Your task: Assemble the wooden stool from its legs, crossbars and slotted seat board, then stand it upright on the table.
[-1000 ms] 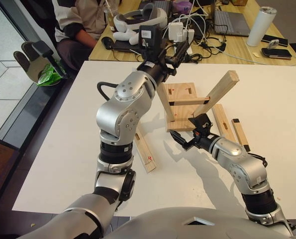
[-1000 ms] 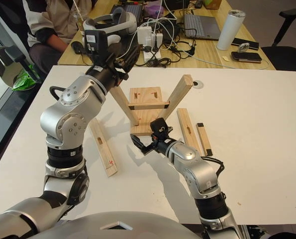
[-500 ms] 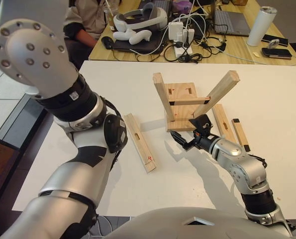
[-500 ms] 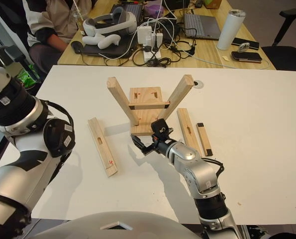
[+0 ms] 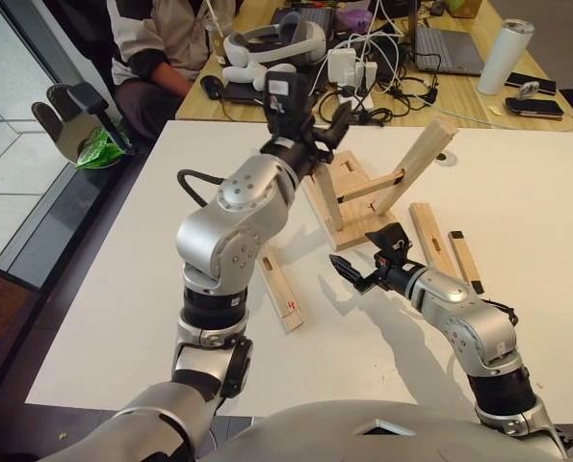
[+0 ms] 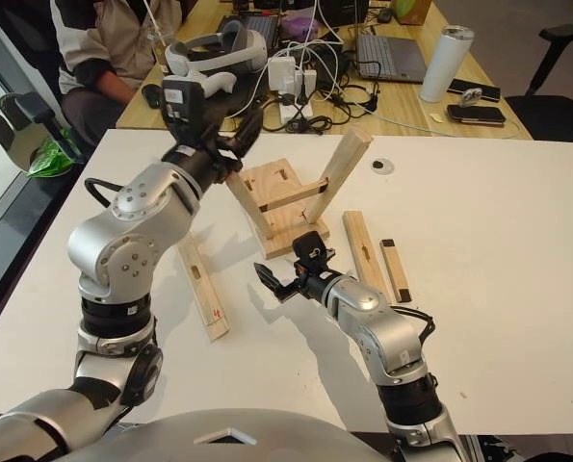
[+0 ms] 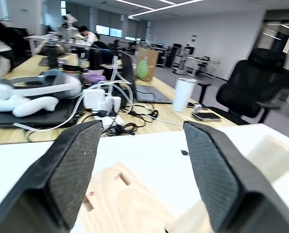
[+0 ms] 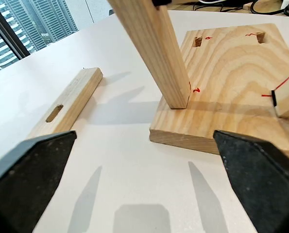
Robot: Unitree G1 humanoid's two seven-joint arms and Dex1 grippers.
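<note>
The partly built stool lies on the white table (image 5: 517, 173): a slotted seat board (image 5: 355, 197) with two legs (image 5: 413, 168) standing up from it, joined by a crossbar (image 5: 371, 185). My left gripper (image 5: 313, 135) hovers at the top of the nearer left leg (image 8: 156, 48), fingers (image 7: 71, 170) wide apart with nothing between them. My right gripper (image 5: 351, 274) is open just in front of the seat board's near edge (image 8: 231, 87), not touching it. A loose leg (image 5: 278, 287) lies to the left of the stool.
Another loose leg (image 5: 427, 231) and a short crossbar (image 5: 464, 258) lie right of the seat board. Behind the table a desk holds a headset (image 5: 267, 43), cables, a laptop and a tumbler (image 5: 504, 50). Bare table spreads at the front and right.
My left arm has swung back over the table to the left leg's top. The stool assembly has turned and tilted a little. The right gripper has stayed put.
</note>
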